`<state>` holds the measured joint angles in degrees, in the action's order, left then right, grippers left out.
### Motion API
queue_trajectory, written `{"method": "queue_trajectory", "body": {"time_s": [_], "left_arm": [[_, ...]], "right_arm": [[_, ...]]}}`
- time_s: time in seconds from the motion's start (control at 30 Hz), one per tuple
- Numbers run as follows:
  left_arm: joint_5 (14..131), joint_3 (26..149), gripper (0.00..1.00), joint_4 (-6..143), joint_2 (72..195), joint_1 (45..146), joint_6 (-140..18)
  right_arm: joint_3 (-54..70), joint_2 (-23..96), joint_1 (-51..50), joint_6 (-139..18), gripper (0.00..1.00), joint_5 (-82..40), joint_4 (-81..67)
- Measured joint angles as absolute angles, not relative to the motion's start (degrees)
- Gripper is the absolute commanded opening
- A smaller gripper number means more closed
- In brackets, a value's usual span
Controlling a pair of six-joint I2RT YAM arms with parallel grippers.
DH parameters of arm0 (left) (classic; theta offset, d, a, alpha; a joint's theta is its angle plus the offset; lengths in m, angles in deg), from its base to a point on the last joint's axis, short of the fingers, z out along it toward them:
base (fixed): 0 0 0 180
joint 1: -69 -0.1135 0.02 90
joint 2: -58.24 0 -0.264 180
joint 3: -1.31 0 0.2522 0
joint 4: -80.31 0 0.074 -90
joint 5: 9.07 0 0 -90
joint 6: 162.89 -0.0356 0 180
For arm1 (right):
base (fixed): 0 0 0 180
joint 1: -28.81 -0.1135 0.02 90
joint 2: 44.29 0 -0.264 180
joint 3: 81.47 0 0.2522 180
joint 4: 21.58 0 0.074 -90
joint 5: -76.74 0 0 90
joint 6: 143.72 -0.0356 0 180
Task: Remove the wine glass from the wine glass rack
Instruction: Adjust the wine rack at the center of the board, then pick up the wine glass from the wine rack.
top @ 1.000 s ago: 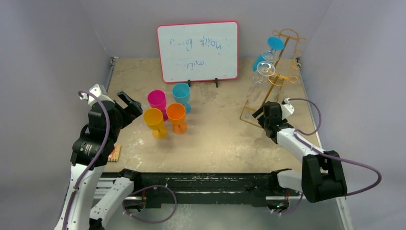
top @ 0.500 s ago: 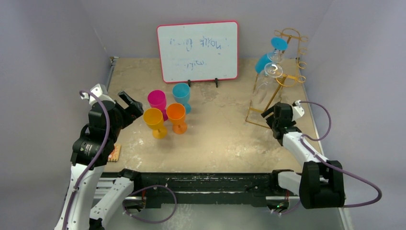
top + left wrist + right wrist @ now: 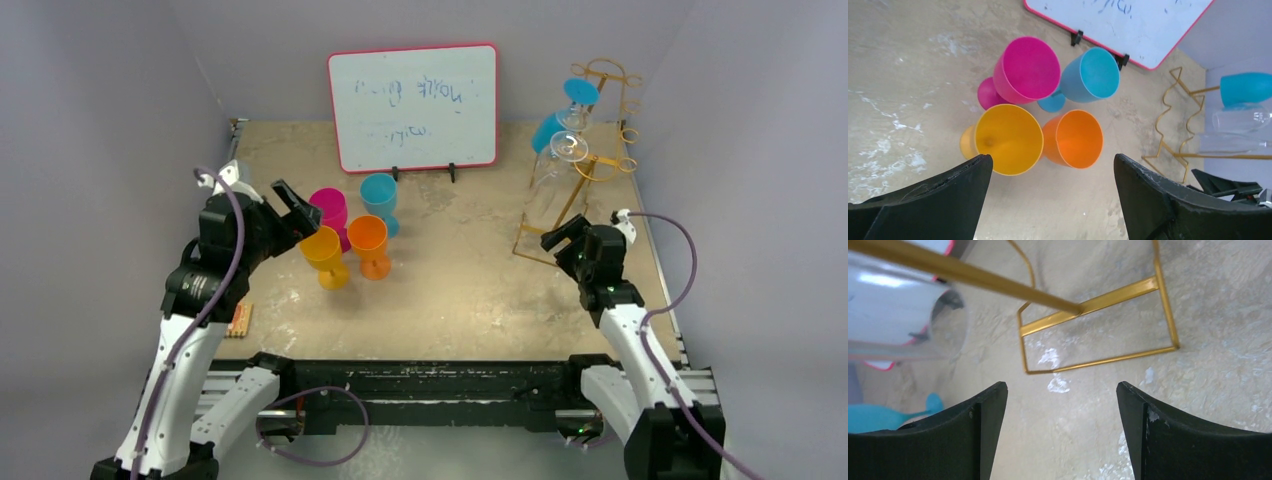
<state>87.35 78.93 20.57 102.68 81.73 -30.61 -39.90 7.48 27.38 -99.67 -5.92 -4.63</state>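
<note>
Left tool (image 3: pixel 297 212) has swung nearer the cups (image 3: pixel 367 235); it and right tool (image 3: pixel 560 240) gape empty

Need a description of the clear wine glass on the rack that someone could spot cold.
To the right of the whiteboard stands a thin gold wire rack with glasses hanging from it foot up. The clear wine glass hangs just below the blue glass. It is see-through, while its neighbour is solid blue.

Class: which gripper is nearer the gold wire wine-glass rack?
Right. The right gripper hovers beside the gold wire rack; the left gripper is by the coloured plastic goblets.
</note>
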Motion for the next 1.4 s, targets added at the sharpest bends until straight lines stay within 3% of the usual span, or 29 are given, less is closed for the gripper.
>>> {"method": "queue_trajectory", "body": {"time_s": [0.37,0.73,0.9,1.1,1.4], "left_arm": [[82.41,75.17,0.91,23.57,102.51,81.75,-30.7],[83.43,74.21,0.92,25.77,101.59,81.75,-30.68],[84.29,74.21,0.92,25.75,101.22,81.73,-30.7],[84.44,74.21,0.92,25.66,101.22,81.73,-30.74],[85.97,74.21,0.92,24.79,101.13,81.73,-32.03]], "right_arm": [[-39.55,-12.33,27.38,-99.17,0.82,-19.91,5.24],[-18.19,-19.23,27.38,-98.1,0.77,-20.33,17.31],[-5.12,-15.1,27.38,-93.42,0.78,-19.78,18.58],[11.71,0.48,27.38,-87.1,0.77,-15.13,21.64],[16.23,16.63,27.38,-84.07,0.7,-10.1,26.16]]}}
